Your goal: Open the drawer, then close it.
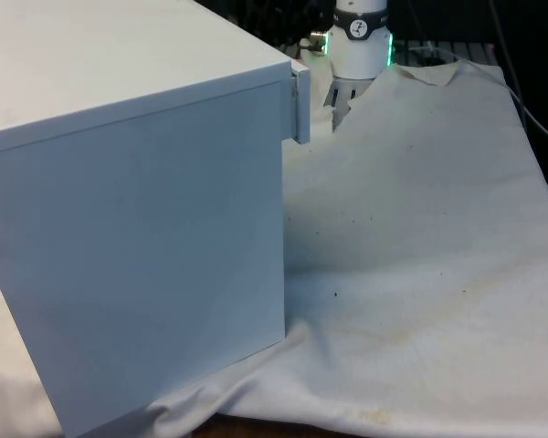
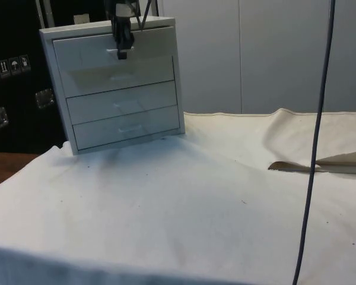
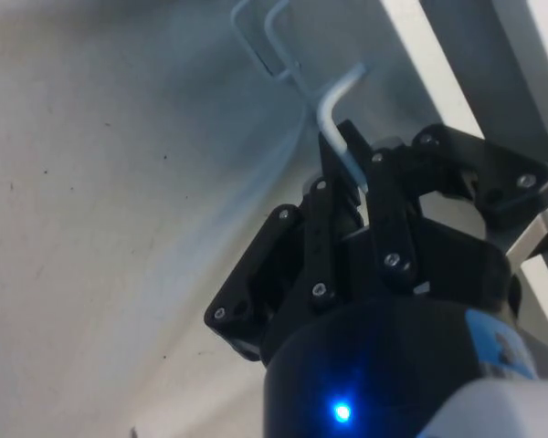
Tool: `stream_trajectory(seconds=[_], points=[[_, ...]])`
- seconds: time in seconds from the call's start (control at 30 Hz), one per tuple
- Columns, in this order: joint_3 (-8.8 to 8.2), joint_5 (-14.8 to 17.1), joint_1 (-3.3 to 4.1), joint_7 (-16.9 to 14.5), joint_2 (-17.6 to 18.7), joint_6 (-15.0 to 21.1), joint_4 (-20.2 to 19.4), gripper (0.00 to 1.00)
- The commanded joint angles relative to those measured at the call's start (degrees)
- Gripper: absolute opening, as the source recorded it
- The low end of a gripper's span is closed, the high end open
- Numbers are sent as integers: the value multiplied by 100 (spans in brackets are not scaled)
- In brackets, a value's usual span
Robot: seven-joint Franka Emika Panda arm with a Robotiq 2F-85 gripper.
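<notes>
pincer clamped on drawer handle

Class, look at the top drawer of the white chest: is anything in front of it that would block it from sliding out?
Nothing visible does. The black claw is shut on the top drawer's thin white handle, and the white cloth before the white chest of drawers lies bare.

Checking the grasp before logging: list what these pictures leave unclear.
- Front view: the chest of drawers turns its side, hiding its drawer fronts and the gripper.
- Side view: the gripper covers the top drawer's handle.
- Wrist view: the fingers hide part of the handle.
</notes>
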Motion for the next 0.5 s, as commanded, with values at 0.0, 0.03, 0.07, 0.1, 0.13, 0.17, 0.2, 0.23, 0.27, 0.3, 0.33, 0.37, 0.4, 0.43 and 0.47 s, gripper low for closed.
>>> stream_trajectory(seconds=[0.0, 0.03, 0.07, 0.1, 0.13, 0.17, 0.2, 0.23, 0.27, 0.3, 0.33, 0.37, 0.4, 0.43, 0.47], points=[[-103, -241, 132, 138, -212, 57, -241, 0], [-97, -235, 126, 132, -212, 52, -229, 0], [-86, -218, 120, 115, -212, 46, -223, 0], [-74, -206, 109, 97, -212, 40, -212, 0], [-69, -201, 109, 92, -218, 23, -212, 0], [6, -29, 17, 0, -57, 0, -46, 0], [-57, -195, 115, 92, -229, 6, -206, 0], [-46, -189, 115, 92, -241, -17, -206, 0], [-34, -178, 115, 92, -252, -34, -206, 0], [-23, -178, 120, 97, -275, -52, -212, 0], [6, -183, 132, 115, -321, -86, -241, 0], [17, -195, 138, 126, -350, -103, -252, 0], [34, -212, 138, 149, -372, -115, -275, 0], [52, -229, 143, 172, -401, -126, -292, 0], [92, -97, 57, 69, -269, -132, -155, 0]])
